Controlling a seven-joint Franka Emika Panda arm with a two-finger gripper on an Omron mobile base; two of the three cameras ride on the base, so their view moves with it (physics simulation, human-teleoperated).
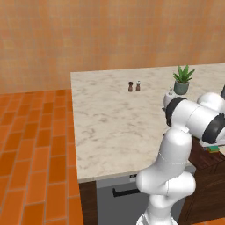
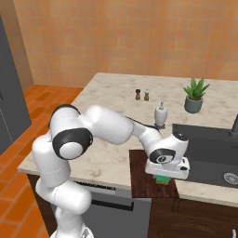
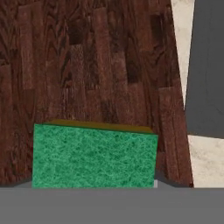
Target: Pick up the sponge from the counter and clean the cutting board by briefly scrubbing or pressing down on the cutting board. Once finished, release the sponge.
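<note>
The green-topped sponge (image 3: pixel 94 155) with its yellow lower layer sits between my fingertips, close in front of the hand camera. My gripper (image 2: pixel 163 176) points straight down and is shut on the sponge (image 2: pixel 162 179). It is over the right part of the dark reddish-brown cutting board (image 2: pixel 143 179), near the counter's (image 2: pixel 104 158) front edge. Wood grain of the cutting board (image 3: pixel 87 65) lies all around the sponge. I cannot tell whether the sponge presses on the board or hovers just above it. From the left, the sponge (image 1: pixel 213 149) shows just below my hand.
The dark sink basin (image 2: pixel 209 148) lies right of the board, its edge (image 3: pixel 205 65) close to my hand. A soap dispenser (image 2: pixel 161 115), a potted plant (image 2: pixel 195 95) and two small shakers (image 2: pixel 142 95) stand further back. The counter (image 1: pixel 114 127) spreads wide to the left.
</note>
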